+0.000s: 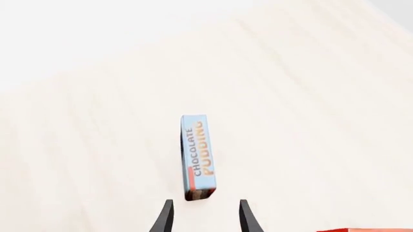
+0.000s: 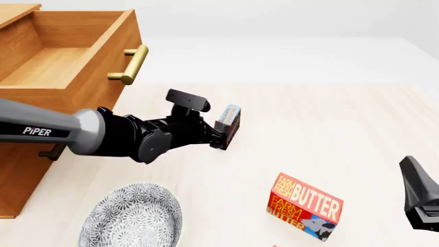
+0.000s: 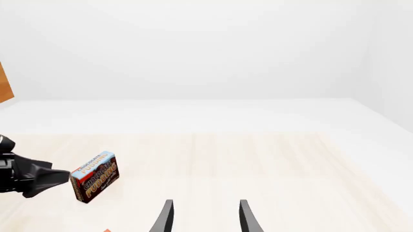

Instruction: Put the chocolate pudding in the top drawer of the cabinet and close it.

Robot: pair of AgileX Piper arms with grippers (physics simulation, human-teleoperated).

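The chocolate pudding [image 2: 229, 123] stands on edge on the table, right of the cabinet [image 2: 28, 170]. The top drawer [image 2: 61, 62] is pulled open and looks empty; its brass handle [image 2: 130, 64] faces the table. My left gripper [image 2: 218, 138] is open right at the box's near lower end. In the left wrist view the chocolate pudding [image 1: 197, 154] stands just ahead of the left gripper [image 1: 205, 215], in line with the gap between the spread fingers. My right gripper [image 2: 420, 198] is at the right edge, open and empty, as the right wrist view [image 3: 205, 215] shows. There the chocolate pudding [image 3: 95, 176] is far off to one side.
A red "Farm Fresh Butter" box [image 2: 305, 207] lies on the table near the front, right of centre. A grey patterned plate [image 2: 133, 218] sits at the front left by the cabinet. A lower drawer handle [image 2: 48, 153] shows behind my left arm.
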